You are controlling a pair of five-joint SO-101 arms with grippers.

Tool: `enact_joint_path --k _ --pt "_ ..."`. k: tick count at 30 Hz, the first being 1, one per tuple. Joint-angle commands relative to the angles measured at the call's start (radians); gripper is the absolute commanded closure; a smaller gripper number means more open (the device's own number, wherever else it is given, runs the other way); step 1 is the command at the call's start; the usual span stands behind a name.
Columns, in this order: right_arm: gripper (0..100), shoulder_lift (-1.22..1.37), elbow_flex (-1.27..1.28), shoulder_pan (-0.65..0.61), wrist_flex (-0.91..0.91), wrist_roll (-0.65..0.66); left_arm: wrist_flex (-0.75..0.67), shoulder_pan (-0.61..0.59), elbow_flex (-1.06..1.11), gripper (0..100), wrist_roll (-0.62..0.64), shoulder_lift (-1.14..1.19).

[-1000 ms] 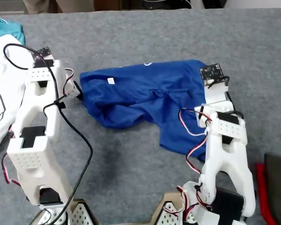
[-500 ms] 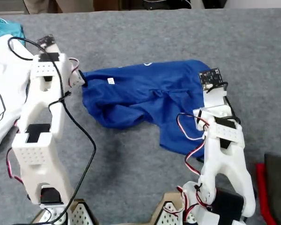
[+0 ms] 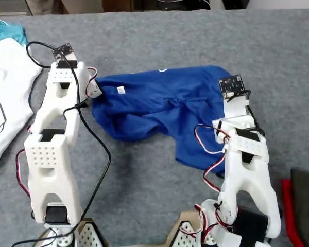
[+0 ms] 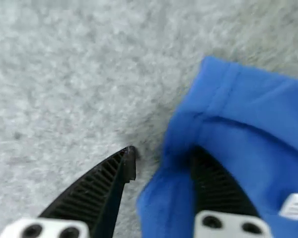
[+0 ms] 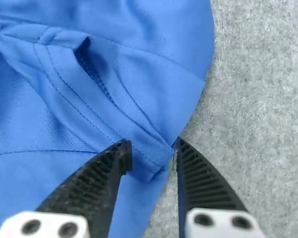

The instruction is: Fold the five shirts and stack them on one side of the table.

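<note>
The left gripper (image 4: 164,154) is parted at the blue shirt's (image 3: 159,103) edge near the collar tag. One finger (image 4: 120,166) is on bare table (image 3: 144,41) just beside the cloth, and the other is partly under a raised fold, so the fabric's rim sits between the jaws without being pinched. The right gripper (image 5: 152,148) is parted too, astride a folded hem corner at the opposite side of the blue shirt; the fold fills the gap and touches both fingers (image 5: 109,166). The blue shirt lies crumpled mid-table between the two arms, bunched in thick creases along its middle. Well apart from it, past the left arm, a white shirt (image 3: 5,103) lies spread flat at the table's edge. A teal cloth (image 3: 7,31) touches the white shirt's far corner.
</note>
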Motion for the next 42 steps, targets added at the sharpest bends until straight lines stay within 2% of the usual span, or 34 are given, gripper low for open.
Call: enact_joint_path --k 1,19,24,28,32,37,42 --pt "84.2 -0.036 0.002 -0.013 -0.017 -0.011 -0.005 0.006 -0.044 94 0.014 0.010" --pt "84.0 -0.045 -0.008 -0.016 -0.009 -0.005 -0.002 0.011 -0.046 98 0.021 0.010" --pt "83.9 -0.035 -0.214 -0.027 0.229 -0.011 0.114 0.034 -0.133 98 0.018 0.018" --pt "83.9 0.021 -0.369 -0.160 0.402 -0.012 0.169 0.038 -0.218 98 0.018 0.018" --pt "83.9 0.163 -0.493 -0.240 0.436 -0.012 0.210 0.038 -0.284 98 0.017 0.019" --pt "83.9 0.367 -0.654 -0.191 0.520 -0.012 0.215 0.038 -0.302 98 0.015 0.019" --pt "83.9 0.414 -0.785 -0.117 0.660 -0.012 0.215 0.038 -0.293 98 0.015 0.021"
